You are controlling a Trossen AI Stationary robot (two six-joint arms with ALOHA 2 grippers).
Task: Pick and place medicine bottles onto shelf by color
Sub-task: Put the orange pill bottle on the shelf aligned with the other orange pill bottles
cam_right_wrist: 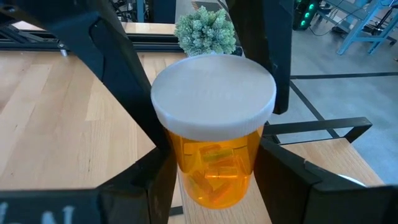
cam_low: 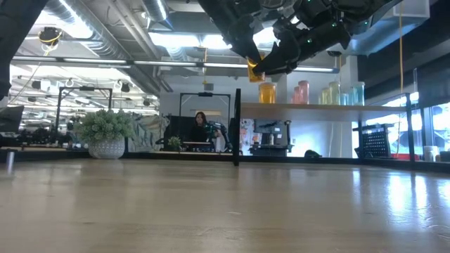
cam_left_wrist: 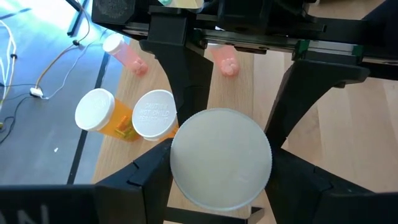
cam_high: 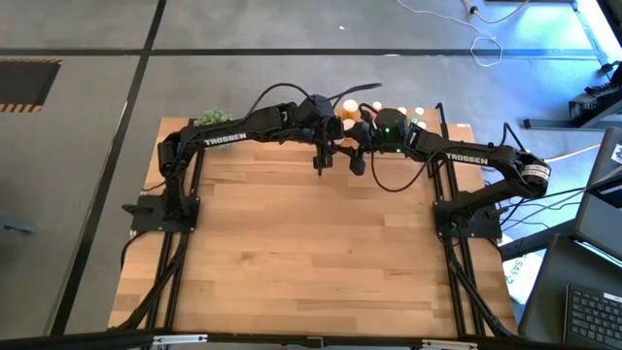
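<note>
Both arms meet high over the far edge of the table, and each appears to be clamped on the same orange bottle [cam_right_wrist: 214, 149]: the right wrist view shows its white cap and amber body wedged between the right gripper [cam_right_wrist: 214, 186] fingers, while dark fingers of the other arm cross just behind it. In the left wrist view the left gripper [cam_left_wrist: 217, 165] closes around a round pale cap seen end-on, so the bottle's long axis runs roughly along that gripper's line of sight; whether this is truly a two-handed hold or a handover I cannot settle from the low view, where the orange body is only a sliver under the tangled grippers. The shelf [cam_low: 323, 107] lies just beyond and slightly below the held bottle, already carrying an orange bottle, pink ones and paler ones in a row. Two orange bottles [cam_left_wrist: 115, 118] stand below the left gripper, so the orange group sits nearest the left arm.
</note>
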